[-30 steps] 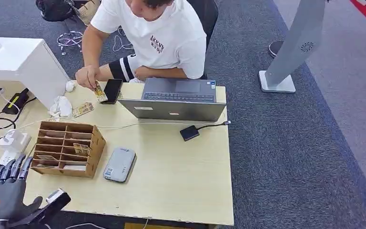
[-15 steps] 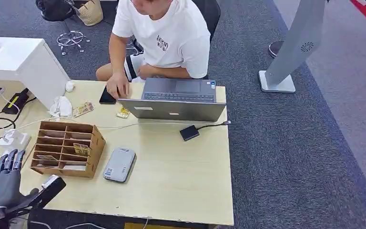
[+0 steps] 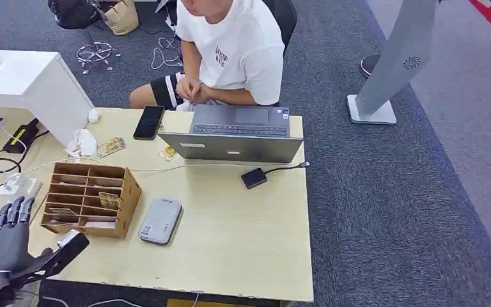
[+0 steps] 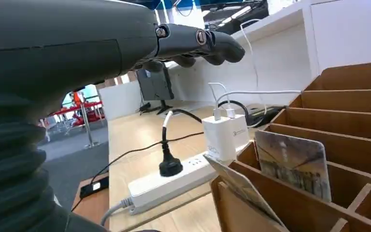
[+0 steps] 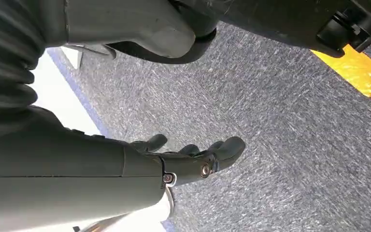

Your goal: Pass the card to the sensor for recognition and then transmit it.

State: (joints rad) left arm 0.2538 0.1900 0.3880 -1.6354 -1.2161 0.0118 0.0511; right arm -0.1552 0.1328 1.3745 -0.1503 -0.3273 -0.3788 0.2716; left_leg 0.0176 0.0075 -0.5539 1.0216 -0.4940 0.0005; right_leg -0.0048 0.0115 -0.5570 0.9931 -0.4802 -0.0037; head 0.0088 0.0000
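A wooden slotted organizer [image 3: 89, 199] stands at the table's left. A patterned card [image 3: 109, 199] leans in one of its slots, and the left wrist view shows that card [image 4: 294, 162] close up beside a second tilted card [image 4: 244, 188]. My left hand [image 3: 7, 246] hovers off the table's front left corner with its fingers [image 4: 207, 43] spread and nothing in them. A grey flat device [image 3: 160, 220] lies next to the organizer. A small black box [image 3: 254, 177] with a loose plug lies by the laptop [image 3: 236, 133]. My right hand [image 5: 193, 157] hangs over carpet and holds nothing.
A person sits behind the laptop with both hands in their lap. A black phone [image 3: 148, 121] and loose cards [image 3: 111, 146] [image 3: 167, 153] lie at the back left. A white power strip [image 4: 174, 186] with plugs and cables lies left of the organizer.
The person set a card down by the laptop, left the phone on the table and drew both hands back. My left hand sank slightly and moved left.
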